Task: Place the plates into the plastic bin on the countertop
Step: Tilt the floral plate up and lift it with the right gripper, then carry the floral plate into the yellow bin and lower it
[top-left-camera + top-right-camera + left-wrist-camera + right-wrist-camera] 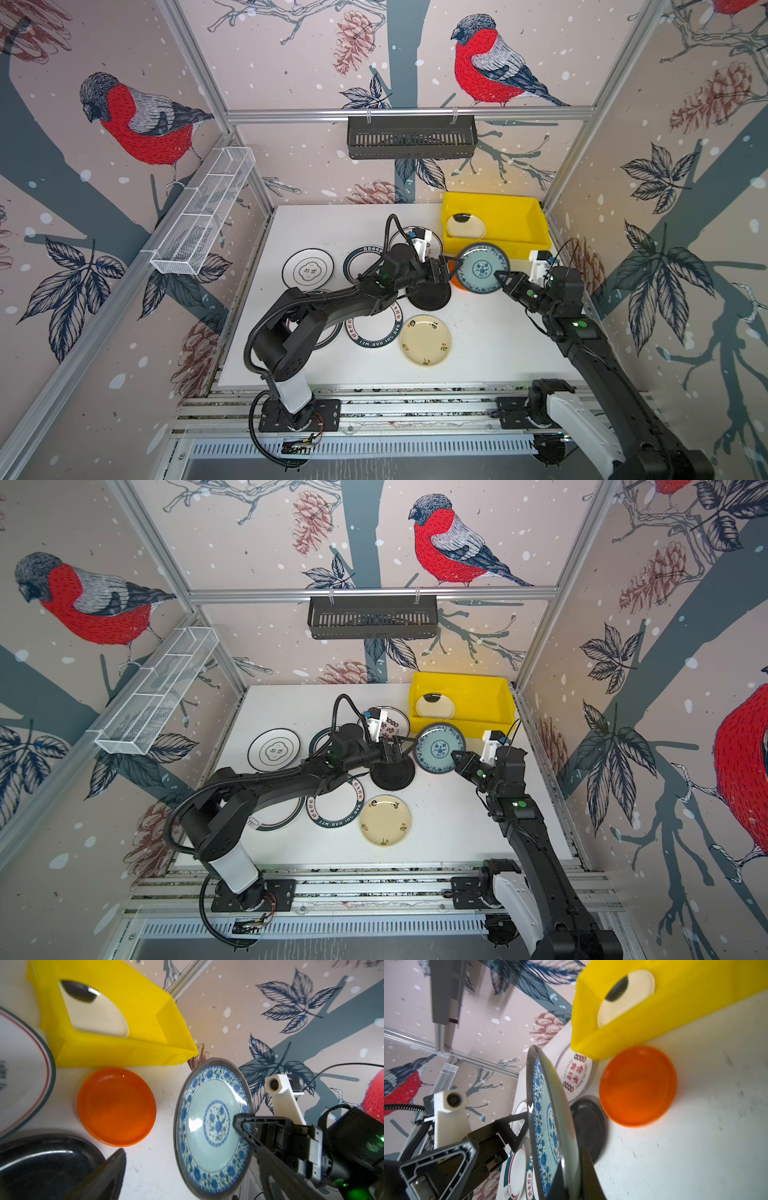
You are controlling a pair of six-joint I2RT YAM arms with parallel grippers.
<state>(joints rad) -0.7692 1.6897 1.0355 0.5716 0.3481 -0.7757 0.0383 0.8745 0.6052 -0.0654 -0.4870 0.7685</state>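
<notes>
Plates [425, 340]: one in bin [519, 245], nine outside (right tool [500, 275] grips blue plate [482, 268]).

We see blue-patterned plate [482, 268] aloft, tilted, over orange plate [116, 1105]; pale plate [465, 226] inside yellow bin [519, 205] on countertop [498, 353].

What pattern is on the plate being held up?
Held plate: blue floral rings on pale turquoise; best in left wrist view.

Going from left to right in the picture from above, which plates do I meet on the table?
White plate with black outlines → plate lettered HAO SHI HAO WEI → cream flowery plate → blue-patterned plate. Plates overlapping these or hidden under the arm are left out.
</notes>
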